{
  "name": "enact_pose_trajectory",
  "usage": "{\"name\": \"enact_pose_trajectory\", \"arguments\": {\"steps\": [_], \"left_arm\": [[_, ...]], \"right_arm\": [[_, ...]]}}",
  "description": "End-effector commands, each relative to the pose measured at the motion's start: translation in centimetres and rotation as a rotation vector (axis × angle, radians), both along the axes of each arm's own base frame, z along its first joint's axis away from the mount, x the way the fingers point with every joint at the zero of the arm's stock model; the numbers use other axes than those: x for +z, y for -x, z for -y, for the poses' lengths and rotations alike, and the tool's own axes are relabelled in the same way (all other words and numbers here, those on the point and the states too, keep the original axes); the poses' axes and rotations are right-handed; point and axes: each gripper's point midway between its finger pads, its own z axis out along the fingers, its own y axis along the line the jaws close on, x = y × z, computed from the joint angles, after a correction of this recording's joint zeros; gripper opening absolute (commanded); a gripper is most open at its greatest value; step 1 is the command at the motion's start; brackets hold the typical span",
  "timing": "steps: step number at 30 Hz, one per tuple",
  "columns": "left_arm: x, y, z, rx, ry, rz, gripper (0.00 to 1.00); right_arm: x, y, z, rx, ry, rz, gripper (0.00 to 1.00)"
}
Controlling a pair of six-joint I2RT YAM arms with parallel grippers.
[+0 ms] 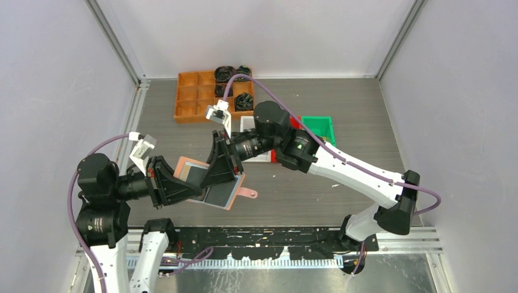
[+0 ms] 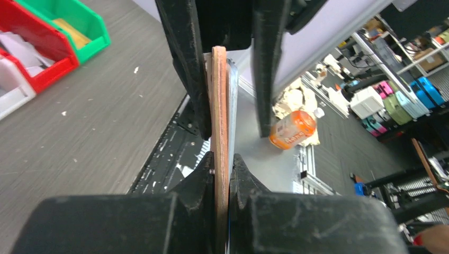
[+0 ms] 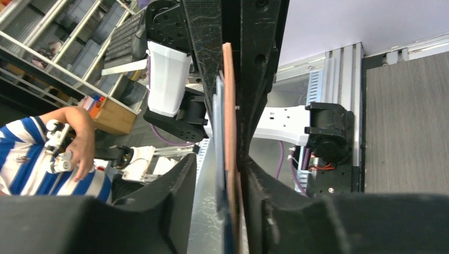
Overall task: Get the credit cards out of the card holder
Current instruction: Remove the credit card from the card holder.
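The salmon-pink card holder (image 1: 227, 196) hangs open above the table between both arms, its strap tab (image 1: 247, 193) pointing right. Dark panels show on its inner face; I cannot tell the credit cards from the pockets. My left gripper (image 1: 194, 188) is shut on the holder's left part. In the left wrist view the holder (image 2: 218, 106) is edge-on, pinched between the jaws of the left gripper (image 2: 222, 159). My right gripper (image 1: 227, 174) straddles the upper edge. In the right wrist view the holder (image 3: 229, 106) lies against one finger of the right gripper (image 3: 219, 159), with a gap to the other.
An orange compartment tray (image 1: 195, 94) with black coiled bundles (image 1: 244, 101) stands at the back. Behind the right arm sit a green bin (image 1: 319, 125), a red bin (image 2: 47, 58) and a white bin (image 2: 10, 95). A tan-yellow flat piece (image 2: 71, 33) lies in the green bin.
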Motion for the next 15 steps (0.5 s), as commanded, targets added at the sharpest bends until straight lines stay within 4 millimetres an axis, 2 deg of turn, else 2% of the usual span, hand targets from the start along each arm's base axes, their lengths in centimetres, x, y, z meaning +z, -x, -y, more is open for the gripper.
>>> {"name": "enact_pose_trajectory", "arguments": {"steps": [1, 5, 8, 11, 15], "left_arm": [[-0.4, -2.2, -0.4, 0.101, -0.036, 0.037, 0.00], [-0.5, -3.4, -0.7, 0.163, -0.040, -0.001, 0.00], [-0.4, -4.4, -0.9, 0.218, -0.032, -0.013, 0.00], [0.0, -4.9, -0.9, 0.241, -0.004, -0.032, 0.00], [0.6, -5.2, -0.8, 0.239, 0.040, -0.065, 0.00]], "right_arm": [[4.6, -1.0, 1.4, -0.098, -0.112, 0.060, 0.52], [6.6, -4.7, 3.9, -0.343, -0.157, 0.066, 0.66], [6.9, -6.3, 5.9, -0.498, -0.151, 0.058, 0.65], [6.8, -5.8, 7.0, -0.515, -0.164, 0.021, 0.61], [6.8, -3.7, 6.6, -0.398, -0.231, -0.102, 0.56]]}}
